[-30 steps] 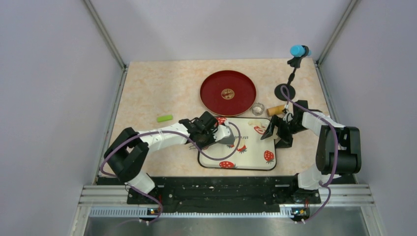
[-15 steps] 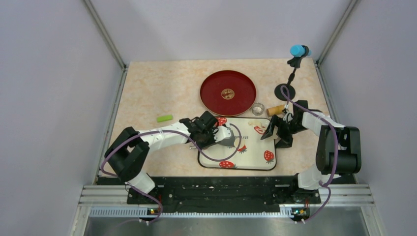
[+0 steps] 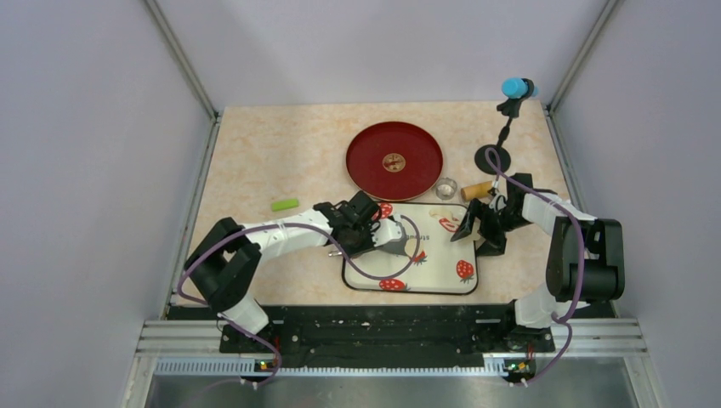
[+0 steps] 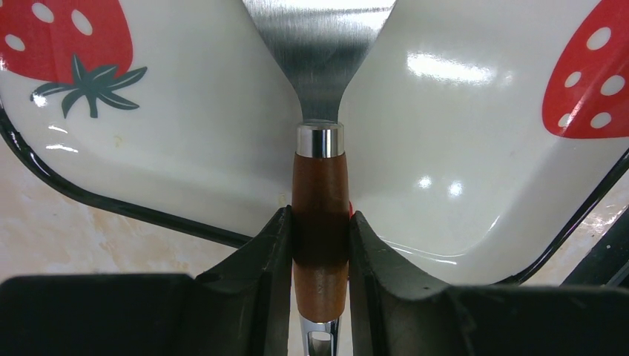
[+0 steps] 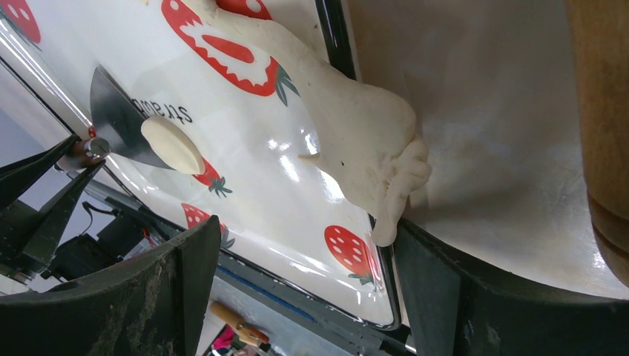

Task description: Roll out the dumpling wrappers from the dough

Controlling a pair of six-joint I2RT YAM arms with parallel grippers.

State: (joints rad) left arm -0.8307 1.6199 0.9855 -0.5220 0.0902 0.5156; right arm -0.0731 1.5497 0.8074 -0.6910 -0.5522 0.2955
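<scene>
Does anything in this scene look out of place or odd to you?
Yes. The dough lies across the black rim of the strawberry tray. Part of it is inside the tray and part has spilled onto the table, instead of lying flat inside the tray.

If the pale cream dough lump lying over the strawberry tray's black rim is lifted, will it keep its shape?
Probably not. The pale cream dough lump sags over the black rim of the strawberry tray, so it looks soft and would likely droop. Its thin smeared end on the tray suggests stickiness: it may cling, not slide.
</scene>
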